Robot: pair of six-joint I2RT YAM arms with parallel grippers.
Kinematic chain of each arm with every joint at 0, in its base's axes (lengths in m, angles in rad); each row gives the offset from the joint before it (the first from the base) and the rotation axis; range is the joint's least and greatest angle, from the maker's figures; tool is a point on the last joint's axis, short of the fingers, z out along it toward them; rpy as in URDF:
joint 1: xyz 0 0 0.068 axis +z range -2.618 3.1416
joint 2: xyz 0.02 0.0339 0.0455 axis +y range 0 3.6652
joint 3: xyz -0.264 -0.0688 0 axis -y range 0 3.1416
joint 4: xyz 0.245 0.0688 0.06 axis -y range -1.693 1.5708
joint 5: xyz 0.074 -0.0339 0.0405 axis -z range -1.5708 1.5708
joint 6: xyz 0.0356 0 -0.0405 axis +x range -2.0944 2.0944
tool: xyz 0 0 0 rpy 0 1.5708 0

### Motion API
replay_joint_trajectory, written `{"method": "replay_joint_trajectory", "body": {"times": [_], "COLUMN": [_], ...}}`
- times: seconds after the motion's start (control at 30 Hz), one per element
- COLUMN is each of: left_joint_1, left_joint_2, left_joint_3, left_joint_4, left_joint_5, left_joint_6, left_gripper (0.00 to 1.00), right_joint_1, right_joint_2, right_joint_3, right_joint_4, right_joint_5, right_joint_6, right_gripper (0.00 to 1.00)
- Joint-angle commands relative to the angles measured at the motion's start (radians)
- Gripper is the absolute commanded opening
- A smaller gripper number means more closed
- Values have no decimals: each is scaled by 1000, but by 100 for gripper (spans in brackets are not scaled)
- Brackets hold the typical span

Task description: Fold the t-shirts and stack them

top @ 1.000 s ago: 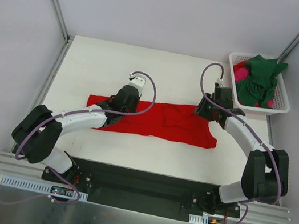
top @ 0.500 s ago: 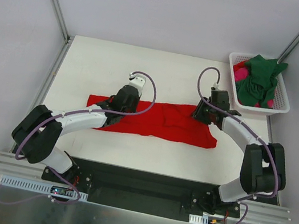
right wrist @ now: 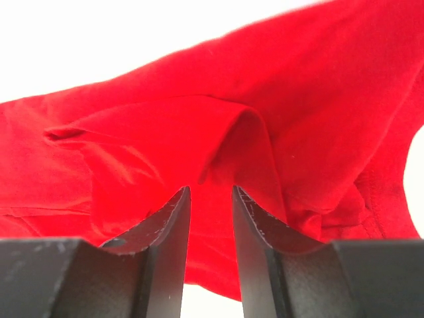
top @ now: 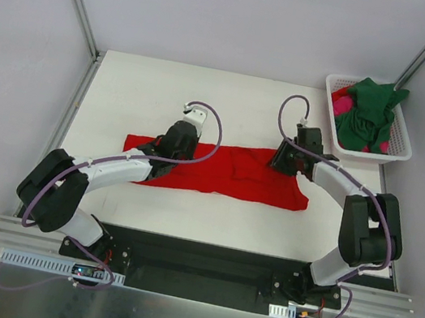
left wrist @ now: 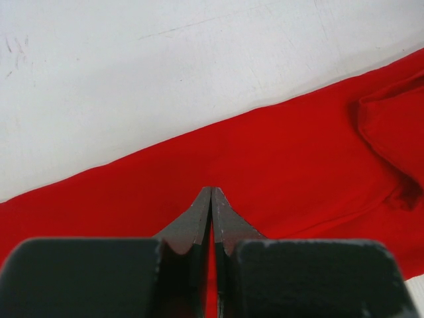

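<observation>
A bright red t-shirt point(top: 226, 174) lies spread in a long band across the middle of the table. My left gripper point(top: 171, 152) is shut, its tips pressed together well above the flat red cloth point(left wrist: 278, 159) near the band's left part point(left wrist: 211, 189). My right gripper point(top: 278, 162) hovers at the shirt's right end. Its jaws stand a little apart point(right wrist: 210, 191) over a raised fold of red cloth point(right wrist: 199, 86), without pinching it. A dark green t-shirt point(top: 369, 112) and a magenta-pink one point(top: 341, 106) are heaped in the basket.
The white slotted basket point(top: 399, 151) stands at the back right corner, close behind the right arm. Metal frame posts rise at both back corners. White walls close in the table's left, right and back sides.
The right gripper has shifted a little to the left, further over the shirt's right end. The left arm and the shirt have not moved.
</observation>
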Motion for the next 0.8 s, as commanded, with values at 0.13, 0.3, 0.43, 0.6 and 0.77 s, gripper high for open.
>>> {"method": "replay_joint_trajectory", "body": {"times": [0.13, 0.3, 0.43, 0.6, 0.77], "left_joint_1": [12, 12, 12, 14, 14], "left_joint_2": [-8, -14, -15, -16, -19], "left_joint_3": [11, 8, 3, 3, 0], "left_joint_4": [28, 28, 28, 28, 28], "left_joint_5": [3, -3, -6, -6, -8], "left_joint_6": [1, 3, 4, 4, 7], "left_gripper": [0, 0, 0, 0, 0], "right_joint_1": [6, 6, 6, 6, 6], "right_joint_2": [6, 24, 38, 55, 63], "right_joint_3": [72, 75, 78, 91, 98], "right_joint_4": [29, 31, 35, 39, 39], "right_joint_5": [-21, -19, -19, -18, -18], "right_joint_6": [11, 13, 13, 8, 6], "right_gripper": [35, 34, 34, 34, 20]}}
